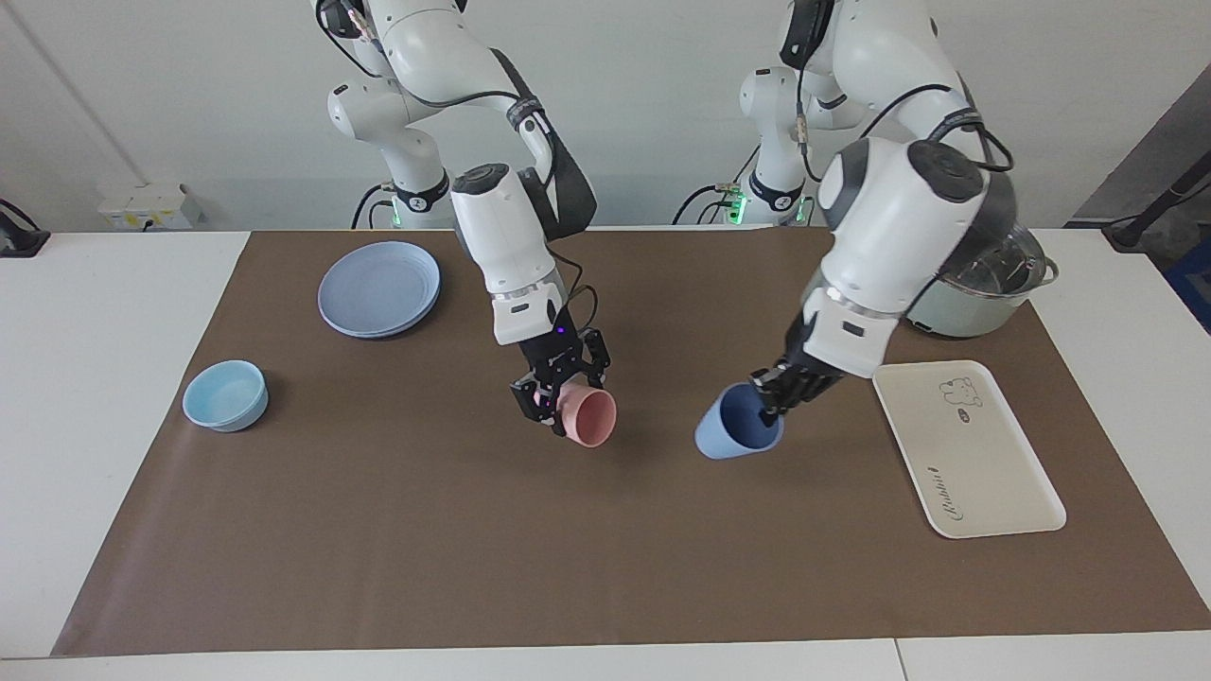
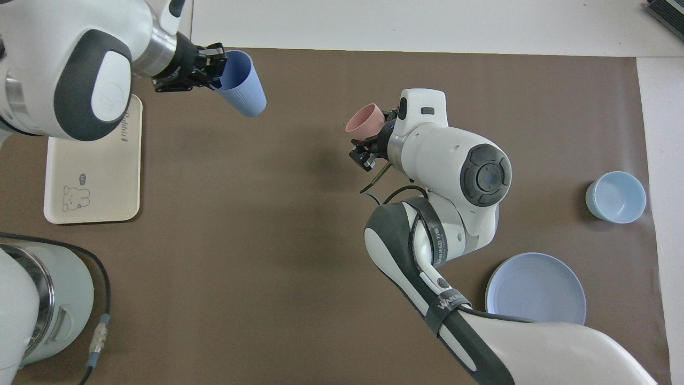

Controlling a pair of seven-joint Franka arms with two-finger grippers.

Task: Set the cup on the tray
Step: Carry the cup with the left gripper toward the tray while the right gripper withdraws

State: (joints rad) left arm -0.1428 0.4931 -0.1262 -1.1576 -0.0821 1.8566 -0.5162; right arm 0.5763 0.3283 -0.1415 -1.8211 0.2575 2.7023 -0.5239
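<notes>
Looking across the desk (image 1: 662, 567) at the two robots, I see the left pincer (image 1: 771, 402) clamped on the rim of the cup (image 1: 736, 433), one finger inside the mouth, with the periwinkle tumbler hanging tilted in the air over the brown mat, just short of the tray (image 1: 984, 473). The tray lies flat toward the left arm's end, with nothing on it. The right pincer (image 1: 558, 402) is closed on the pink cup (image 1: 591, 418) and holds it tilted just above the middle of the mat; that arm looks to be waiting. A blue plate (image 1: 379, 288) and a light-blue bowl (image 1: 225, 394) sit toward the right arm's end, and a lidded pot (image 1: 984, 293) sits nearer the robots than the tray. From above, the left pincer (image 2: 214, 67) carries the cup (image 2: 241, 85) on its side, base pointing away from the tray (image 2: 93, 176), while the right pincer (image 2: 374, 144) keeps the pink cup (image 2: 365, 118) over the mat's centre. I judge this the carry step: the next move calls for swinging the cup over the tray, righting it, lowering it and letting go.
</notes>
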